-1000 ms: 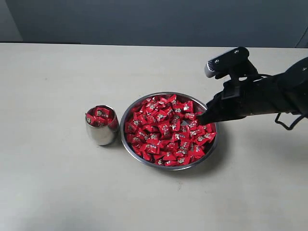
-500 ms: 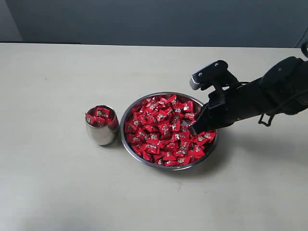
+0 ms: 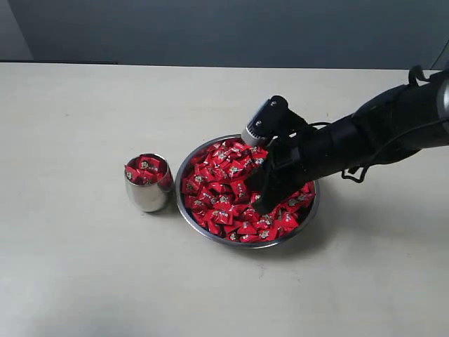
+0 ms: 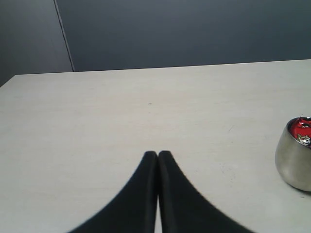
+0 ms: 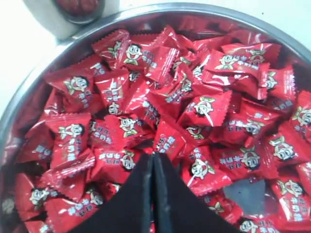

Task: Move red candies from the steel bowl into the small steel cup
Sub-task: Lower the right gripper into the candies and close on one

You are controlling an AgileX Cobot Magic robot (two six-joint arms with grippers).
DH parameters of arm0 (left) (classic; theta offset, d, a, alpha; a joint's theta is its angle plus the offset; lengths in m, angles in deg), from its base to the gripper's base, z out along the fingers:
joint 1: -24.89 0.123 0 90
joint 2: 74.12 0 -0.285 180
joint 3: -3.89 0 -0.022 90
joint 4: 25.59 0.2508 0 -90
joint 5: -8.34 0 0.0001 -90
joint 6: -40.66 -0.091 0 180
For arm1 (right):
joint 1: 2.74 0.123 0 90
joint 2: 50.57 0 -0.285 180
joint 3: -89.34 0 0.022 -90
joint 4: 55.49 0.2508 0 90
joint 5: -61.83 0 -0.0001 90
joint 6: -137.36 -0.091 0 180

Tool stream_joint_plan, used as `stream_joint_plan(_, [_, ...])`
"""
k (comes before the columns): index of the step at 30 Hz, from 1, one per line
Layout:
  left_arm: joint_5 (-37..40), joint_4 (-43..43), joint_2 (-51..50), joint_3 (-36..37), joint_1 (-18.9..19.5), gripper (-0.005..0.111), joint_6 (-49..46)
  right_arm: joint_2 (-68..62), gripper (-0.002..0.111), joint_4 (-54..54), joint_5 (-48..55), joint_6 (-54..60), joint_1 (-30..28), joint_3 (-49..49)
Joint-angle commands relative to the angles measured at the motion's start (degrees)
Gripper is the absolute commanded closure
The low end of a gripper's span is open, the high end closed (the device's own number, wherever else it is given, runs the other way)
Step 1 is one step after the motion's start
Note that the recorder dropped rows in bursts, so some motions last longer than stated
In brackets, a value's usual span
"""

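The left gripper [image 4: 158,156] is held above the bare table [image 4: 97,111] with its fingers pressed together and nothing between them; it is judged to have no part in this step. On the left of the exterior view the small steel cup [image 3: 148,184] is seen upright, heaped to the brim with red wrappers. It stands just beside the steel bowl [image 3: 210,239], though whether the two touch cannot be told. The bowl is filled with the red candies [image 3: 224,189], loosely piled and overlapping. Further right, the right gripper [image 5: 153,156] is moving above the pile. Its fingers are closed against each other and the tips hover over the wrappers; no candy is seen pinched between them.

A pick is judged to be the step in hand. The fingers should be opened first, and a single top-lying candy straddled across its padded middle, not its crimped edge. It should be gripped firmly and lifted straight up so that neighbours are shed. With the cup so full, release is best made low and centred over the mouth, or the candy may roll off.
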Motion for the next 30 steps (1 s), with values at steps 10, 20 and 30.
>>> stream_joint_plan(10, [-0.11, -0.16, 0.26, 0.22, 0.03, 0.106, 0.09, -0.75, 0.104, 2.89, -0.95, 2.05, -0.14, -1.46])
stream_joint_plan(20, [-0.11, -0.16, 0.26, 0.22, 0.03, 0.106, 0.09, -4.31, 0.066, 9.4, -2.44, 2.05, -0.14, -3.28])
stream_joint_plan(30, [-0.11, -0.16, 0.26, 0.22, 0.03, 0.106, 0.09, -7.07, 0.072, 10.13, -1.32, 1.55, -0.14, -4.55])
